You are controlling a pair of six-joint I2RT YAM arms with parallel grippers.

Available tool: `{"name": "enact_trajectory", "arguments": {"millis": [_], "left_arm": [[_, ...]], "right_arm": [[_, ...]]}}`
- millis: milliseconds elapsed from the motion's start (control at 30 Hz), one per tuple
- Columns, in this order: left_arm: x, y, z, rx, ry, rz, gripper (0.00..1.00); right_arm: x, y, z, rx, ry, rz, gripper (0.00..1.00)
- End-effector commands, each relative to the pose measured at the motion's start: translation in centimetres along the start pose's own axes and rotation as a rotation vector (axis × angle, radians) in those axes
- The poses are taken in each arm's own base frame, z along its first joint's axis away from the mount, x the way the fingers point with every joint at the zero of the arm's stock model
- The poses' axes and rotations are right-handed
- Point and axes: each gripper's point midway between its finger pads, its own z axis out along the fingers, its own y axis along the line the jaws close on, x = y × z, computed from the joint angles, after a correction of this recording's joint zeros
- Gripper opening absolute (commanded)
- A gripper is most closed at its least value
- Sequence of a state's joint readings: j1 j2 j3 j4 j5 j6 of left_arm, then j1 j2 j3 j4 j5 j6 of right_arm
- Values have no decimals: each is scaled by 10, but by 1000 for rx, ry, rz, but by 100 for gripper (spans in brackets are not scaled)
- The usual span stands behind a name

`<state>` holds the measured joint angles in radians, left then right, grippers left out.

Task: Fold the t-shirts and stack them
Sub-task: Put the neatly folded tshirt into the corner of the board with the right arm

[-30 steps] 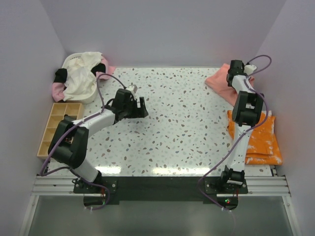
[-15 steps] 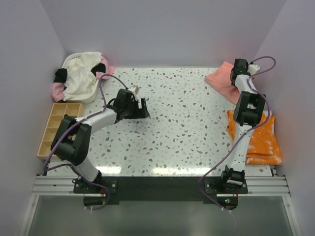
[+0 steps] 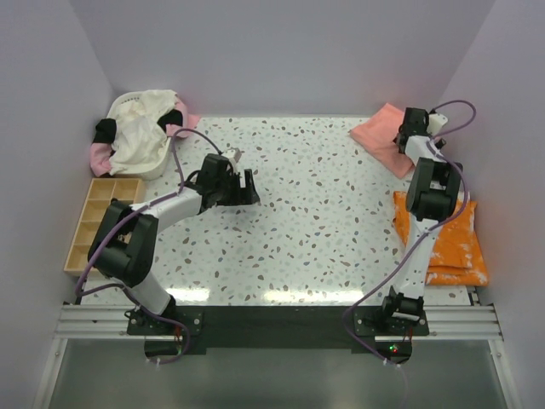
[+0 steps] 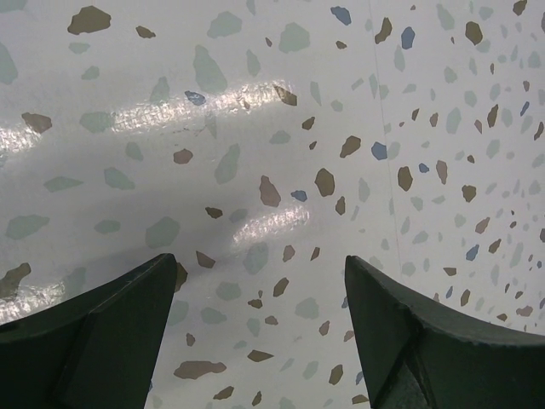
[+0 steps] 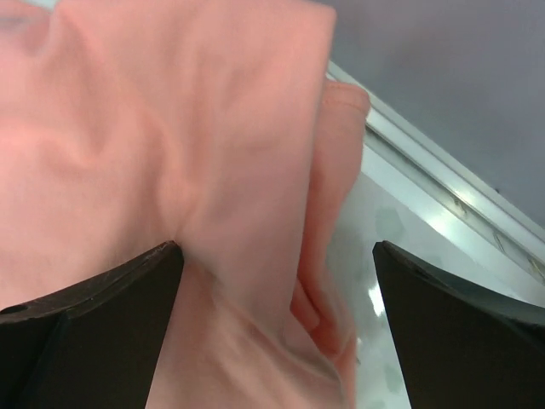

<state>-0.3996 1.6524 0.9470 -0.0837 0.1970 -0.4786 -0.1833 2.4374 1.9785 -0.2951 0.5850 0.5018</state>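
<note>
A folded salmon-pink t-shirt [image 3: 379, 136] lies at the table's far right corner. My right gripper [image 3: 408, 129] hovers just over its right end, jaws wide open. In the right wrist view the pink cloth [image 5: 213, 170] bunches loosely between the two dark fingers [image 5: 94, 328], and my right gripper [image 5: 277, 281] is not clamped on it. An orange t-shirt with white splotches [image 3: 456, 243] lies folded along the right edge. My left gripper [image 3: 248, 186] stands open over bare speckled table left of centre, and the left wrist view shows my left gripper [image 4: 260, 281] with nothing between its fingers.
A white basket [image 3: 128, 106] at the far left corner holds cream and pink shirts [image 3: 140, 132]. A wooden compartment tray [image 3: 102, 217] sits along the left edge. Walls close in on the left, back and right. The right arm's cable [image 3: 456, 106] loops near the right wall.
My right gripper went from shut to open, letting go of the salmon-pink shirt, after carrying it slightly toward the back and left. The left arm shifted only a little.
</note>
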Motion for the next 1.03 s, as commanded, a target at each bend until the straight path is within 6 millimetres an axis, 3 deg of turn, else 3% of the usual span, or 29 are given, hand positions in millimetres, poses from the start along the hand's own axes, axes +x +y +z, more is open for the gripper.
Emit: {"name": "enact_trajectory", "arguments": {"millis": [0,33,67,133,167,233,300,333,400,433,500,533,600,633,800,1000], "left_arm": [[-28,-19,-2,63,-80,23,85],[-29,-19,-3,66,-84,23,85],[-31,-21,-4,71,-88,23,85],[-31,-21,-5,72,-91,24,85],[-33,-23,-6,75,-98,26,84],[-33,-24,-7,78,-98,27,85],[-33,-24,-9,81,-100,28,85],[-33,-24,-9,82,-101,27,85],[-34,-26,-11,88,-103,28,85],[-34,-26,-12,89,-106,29,85],[-41,-28,-14,95,-143,37,85],[-43,-28,-15,90,-151,39,85],[-46,-26,-17,76,-164,46,85],[-50,-26,-22,72,-183,48,85],[-66,-28,-37,47,-244,65,85],[-72,-28,-53,21,-257,66,86]], "right_arm": [[-37,10,-42,-88,-154,27,99],[-51,11,-58,-116,-189,46,99],[-32,2,-57,-110,-168,25,99],[-47,5,-76,-168,-216,66,99],[-32,-2,-77,-166,-200,53,99],[-24,-2,-82,-210,-207,59,99],[-31,6,-96,-286,-225,81,99],[-21,5,-100,-302,-214,68,99],[-24,13,-117,-380,-217,70,99],[-9,25,-129,-448,-175,41,99],[1,36,-153,-526,-137,-20,99],[18,45,-168,-563,-104,-56,99],[28,50,-192,-604,-71,-102,99],[45,66,-216,-650,-54,-150,99],[86,68,-267,-672,19,-307,99],[131,70,-346,-884,47,-433,99]]}}
